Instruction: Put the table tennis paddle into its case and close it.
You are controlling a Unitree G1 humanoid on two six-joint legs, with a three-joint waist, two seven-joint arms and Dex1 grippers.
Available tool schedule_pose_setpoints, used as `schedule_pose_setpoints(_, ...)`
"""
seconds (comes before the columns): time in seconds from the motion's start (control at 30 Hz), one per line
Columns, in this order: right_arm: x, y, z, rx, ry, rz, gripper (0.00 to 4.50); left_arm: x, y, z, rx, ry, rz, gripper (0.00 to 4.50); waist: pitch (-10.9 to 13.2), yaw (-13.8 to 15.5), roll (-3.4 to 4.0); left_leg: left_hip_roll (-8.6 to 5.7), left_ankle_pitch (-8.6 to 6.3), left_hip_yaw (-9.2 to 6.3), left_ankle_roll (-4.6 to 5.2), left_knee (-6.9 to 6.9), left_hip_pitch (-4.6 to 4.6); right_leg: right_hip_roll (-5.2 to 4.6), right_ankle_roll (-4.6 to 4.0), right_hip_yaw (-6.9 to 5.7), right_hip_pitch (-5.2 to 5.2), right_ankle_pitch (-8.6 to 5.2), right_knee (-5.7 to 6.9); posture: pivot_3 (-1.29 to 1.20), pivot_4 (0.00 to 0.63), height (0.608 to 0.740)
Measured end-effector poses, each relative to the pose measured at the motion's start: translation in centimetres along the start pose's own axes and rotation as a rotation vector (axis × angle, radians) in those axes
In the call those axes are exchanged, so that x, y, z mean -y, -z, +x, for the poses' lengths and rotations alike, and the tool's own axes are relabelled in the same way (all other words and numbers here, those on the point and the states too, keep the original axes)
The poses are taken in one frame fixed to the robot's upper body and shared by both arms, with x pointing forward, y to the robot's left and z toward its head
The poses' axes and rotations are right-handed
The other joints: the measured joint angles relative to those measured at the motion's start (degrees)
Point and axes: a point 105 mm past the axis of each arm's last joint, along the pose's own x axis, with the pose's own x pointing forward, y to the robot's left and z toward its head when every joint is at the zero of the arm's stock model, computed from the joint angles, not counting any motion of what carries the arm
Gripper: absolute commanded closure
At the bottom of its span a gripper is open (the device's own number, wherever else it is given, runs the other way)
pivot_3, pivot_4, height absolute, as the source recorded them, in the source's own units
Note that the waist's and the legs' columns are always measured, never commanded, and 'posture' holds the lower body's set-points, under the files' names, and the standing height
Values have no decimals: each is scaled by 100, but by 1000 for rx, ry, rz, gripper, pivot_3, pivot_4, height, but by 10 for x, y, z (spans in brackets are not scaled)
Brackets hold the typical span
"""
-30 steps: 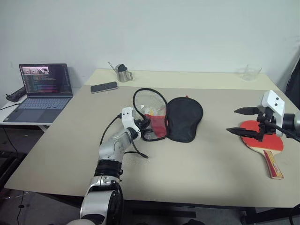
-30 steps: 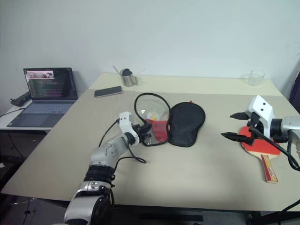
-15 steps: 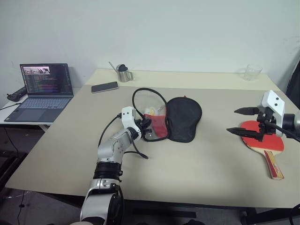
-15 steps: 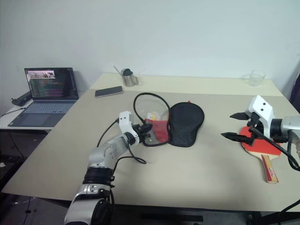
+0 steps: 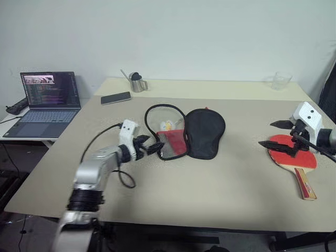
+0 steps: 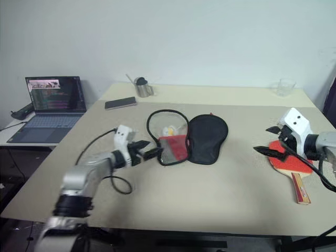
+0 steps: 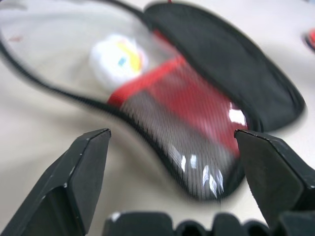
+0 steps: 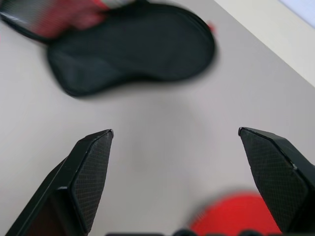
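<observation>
The soft paddle-shaped zip case lies unzipped and spread flat near the middle of the beige table — its black half toward the right edge, its clear-and-red half with the black mesh pocket toward the left. The left gripper, on a silver forearm reaching in from the near left corner and angled toward the centre, hovers just beside the case's mesh end with its two black fingers spread wide, holding nothing. In the left wrist view the mesh pocket sits between the fingers, apart from both.

The red-faced table tennis paddle with the striped wooden handle lies flat near the right edge, handle toward the near edge. The right gripper — fingers parted wide and empty — hangs over the paddle's inner rim, pointing toward the case.
</observation>
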Motion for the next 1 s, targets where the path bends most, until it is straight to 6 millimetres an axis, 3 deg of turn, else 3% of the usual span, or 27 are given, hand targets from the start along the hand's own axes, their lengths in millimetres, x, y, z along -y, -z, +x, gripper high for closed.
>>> schedule_pose_setpoints(0.13,22,25,-17,-74,198,115,0,17,-24,-31,12,168,108,47,0,38,0,0,0,-4,0,-1,-8,-1,-1,-5,-4,0,-8,0,150,740)
schedule_pose_setpoints(0.2,24,51,-24,-159,285,240,0,25,-41,-37,41,240,159,47,-2,72,3,0,0,-3,1,-1,-6,-1,-2,-3,0,1,-7,0,150,740)
schedule_pose_setpoints(0.3,14,71,-19,-228,332,374,0,43,-53,-29,79,350,201,47,-3,79,5,0,2,1,4,0,-2,-1,-7,0,2,5,-2,0,150,740)
schedule_pose_setpoints(0.4,-3,84,-22,-283,350,478,0,57,-53,-14,72,426,231,47,-6,87,10,2,2,1,6,-2,-1,1,-7,-1,2,5,-1,0,150,740)
schedule_pose_setpoints(0.73,-29,123,-31,-419,436,659,0,50,-50,5,62,429,232,47,-6,15,11,1,2,4,8,-3,2,4,-6,4,1,5,0,0,150,740)
schedule_pose_setpoints(0.9,-34,131,-26,-412,471,710,0,51,-49,6,59,438,235,47,-8,-26,8,2,2,4,9,-3,8,6,-6,7,5,6,1,0,150,740)
schedule_pose_setpoints(1.0,-32,132,-12,-352,510,770,0,54,-50,9,64,452,236,47,-15,-52,-9,3,1,11,11,-8,39,11,-5,21,25,6,2,0,150,740)
